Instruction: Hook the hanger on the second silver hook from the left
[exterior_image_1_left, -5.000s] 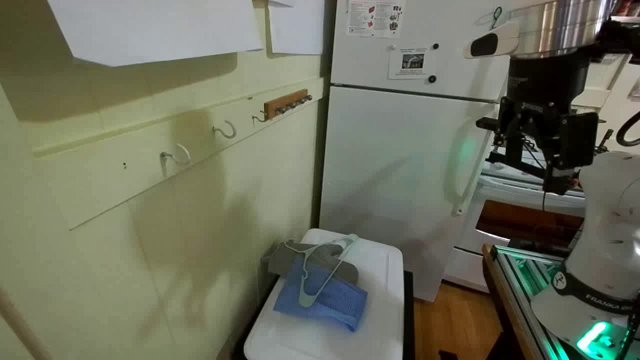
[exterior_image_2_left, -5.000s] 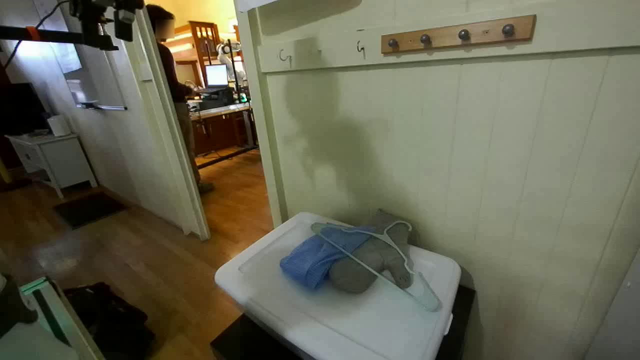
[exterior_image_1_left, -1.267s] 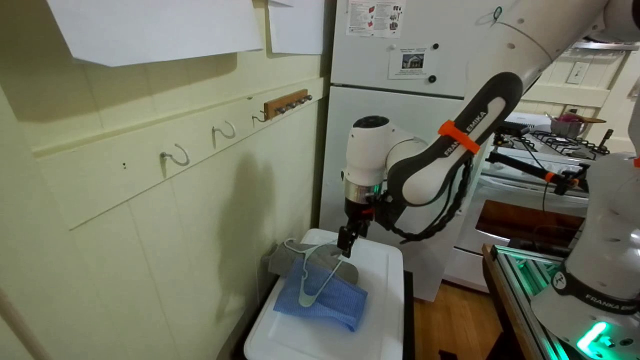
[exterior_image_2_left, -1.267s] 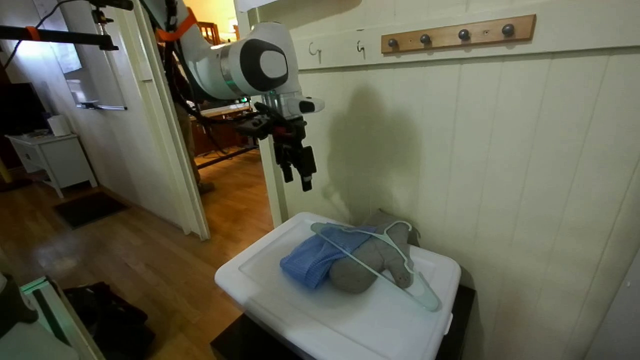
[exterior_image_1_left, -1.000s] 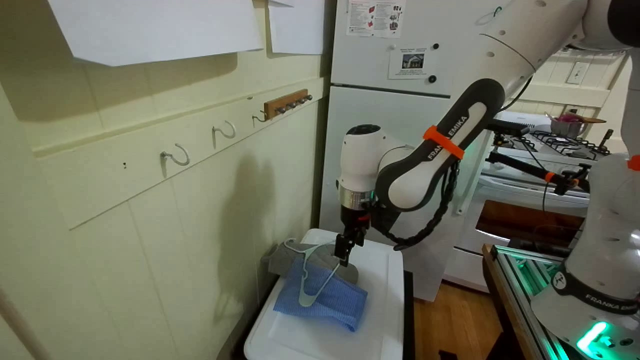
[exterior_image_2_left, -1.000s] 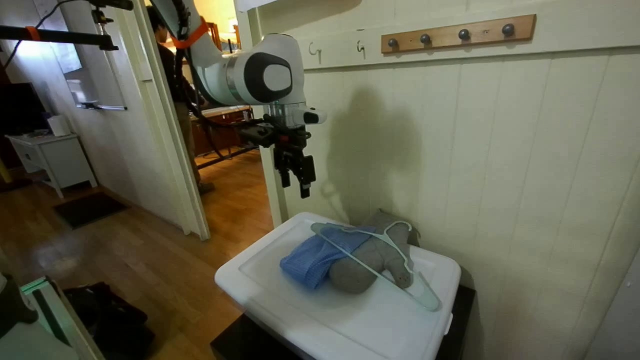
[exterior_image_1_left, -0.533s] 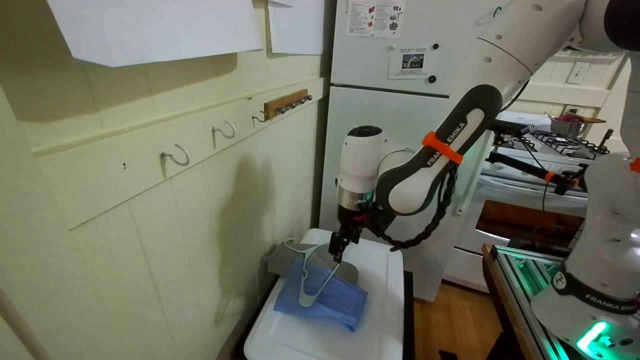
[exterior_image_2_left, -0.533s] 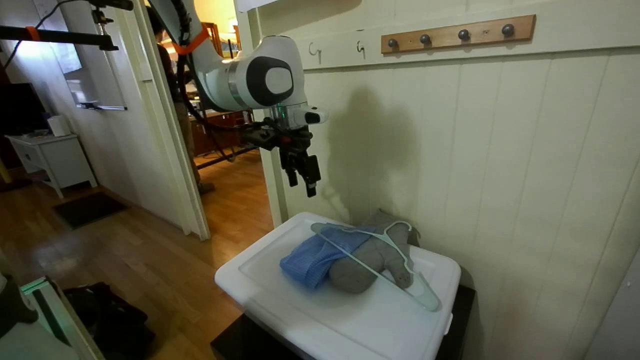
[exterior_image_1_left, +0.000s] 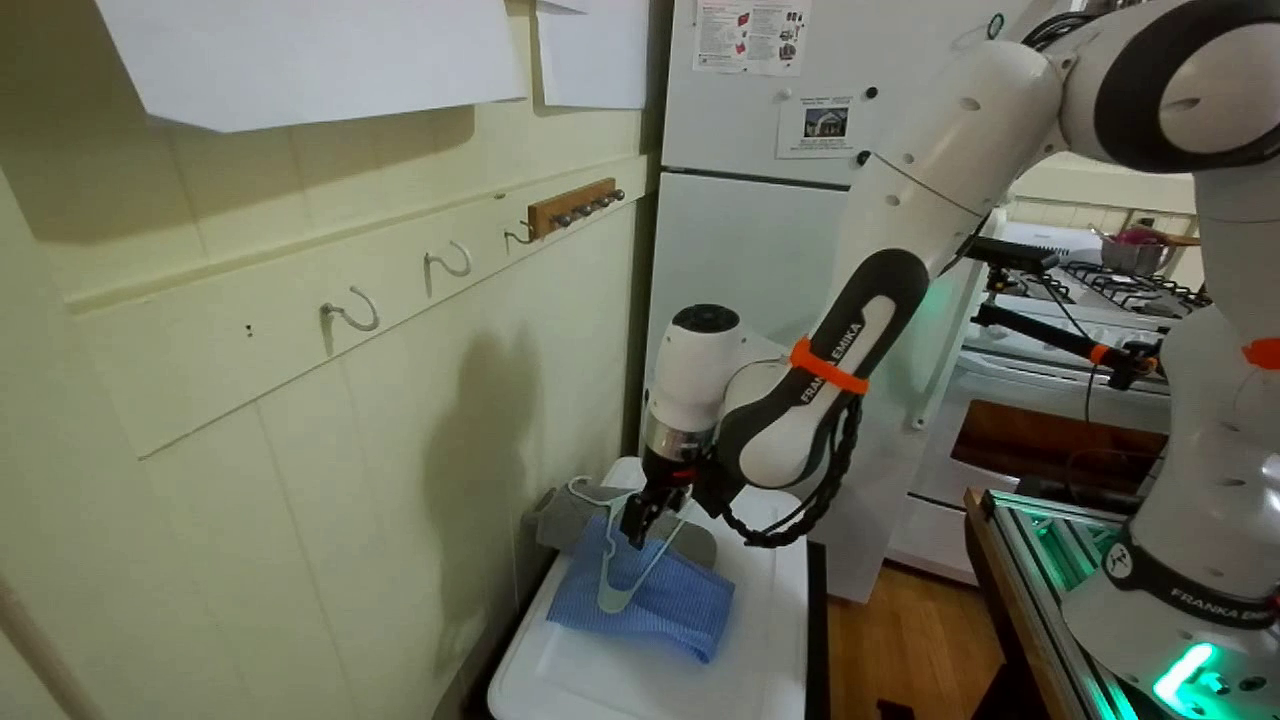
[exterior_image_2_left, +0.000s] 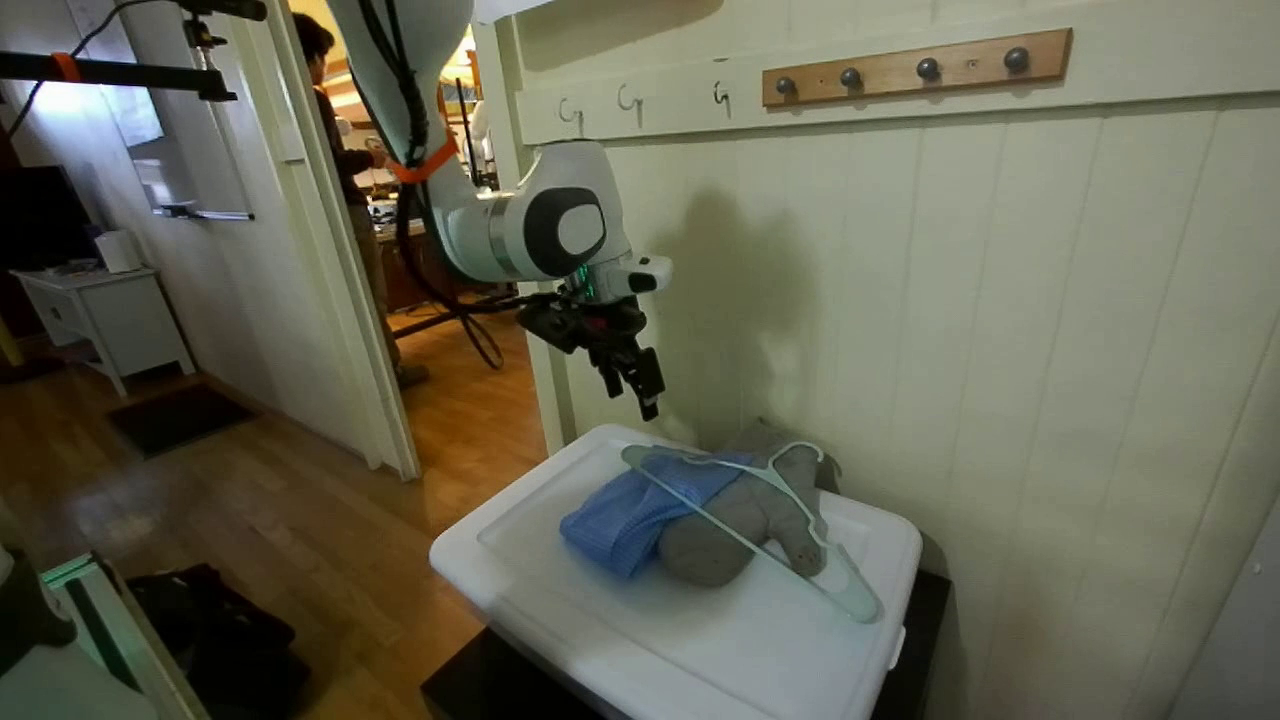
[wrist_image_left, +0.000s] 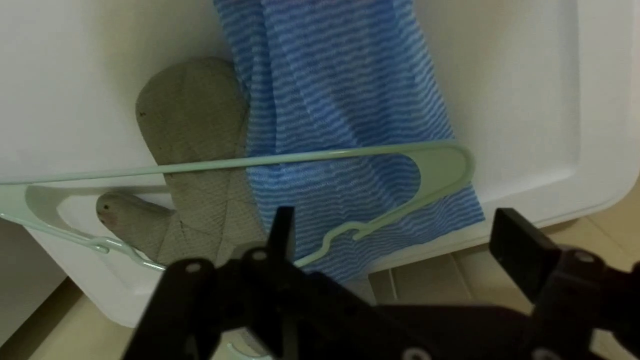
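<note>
Now the gripper (wrist_image_left: 392, 220), fingers (wrist_image_left: 522, 250) spread and holding nothing, hangs above the hanger (wrist_image_left: 280, 158), which lies across mitt (wrist_image_left: 195, 115) and cloth (wrist_image_left: 345, 90) on the lid (wrist_image_left: 520, 90). I'd centre over one sloping side, pinch nothing else, and keep its top free for the second hook (exterior_image_1_left: 458, 272).

The hanger (wrist_image_left: 235, 163) looks like smooth, kinda glossy plastic; the blue cloth (wrist_image_left: 340, 90) is matt and crinkly, grey mitt (wrist_image_left: 200, 125) more rough fabric. The counter (wrist_image_left: 525, 100) seems smooth plastic, fingers (wrist_image_left: 522, 250) matt, peg rail (exterior_image_2_left: 890, 75) wood.
</note>
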